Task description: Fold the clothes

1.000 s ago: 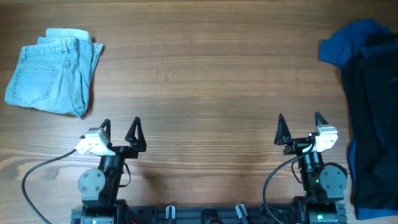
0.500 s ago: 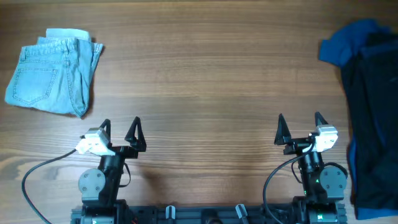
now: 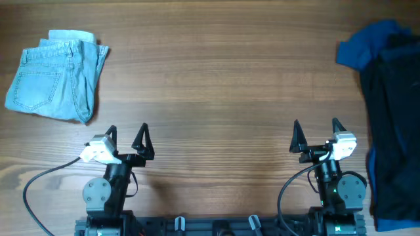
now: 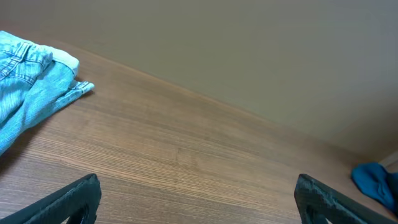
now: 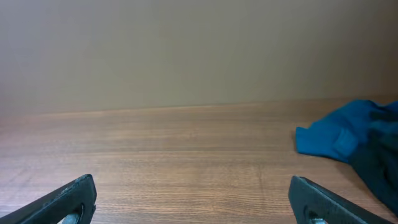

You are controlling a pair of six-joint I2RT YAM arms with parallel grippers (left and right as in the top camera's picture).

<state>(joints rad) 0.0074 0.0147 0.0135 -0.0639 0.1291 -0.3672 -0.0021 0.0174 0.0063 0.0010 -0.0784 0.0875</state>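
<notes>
change: nothing shifting | left fingers point(image 3: 142, 136), right fingers point(image 3: 296, 136) idling released, empty | denim shorts point(image 3: 56, 84) sitting folded | dark pile point(image 3: 394, 118) waiting unfolded

Looks like a robotics lab: a left arm point(image 3: 108, 183) and right arm point(image 3: 336, 183) mounted on a rail point(image 3: 216, 226) at a wood-grain surface point(image 3: 216, 78), cables point(image 3: 39, 180) trailing, plain beige wall point(image 5: 186, 50).

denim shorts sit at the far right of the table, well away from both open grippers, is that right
No. The denim shorts sit at the far left of the table, as the overhead view shows. The rest holds: they lie well away from the open left gripper and the open right gripper.
</notes>
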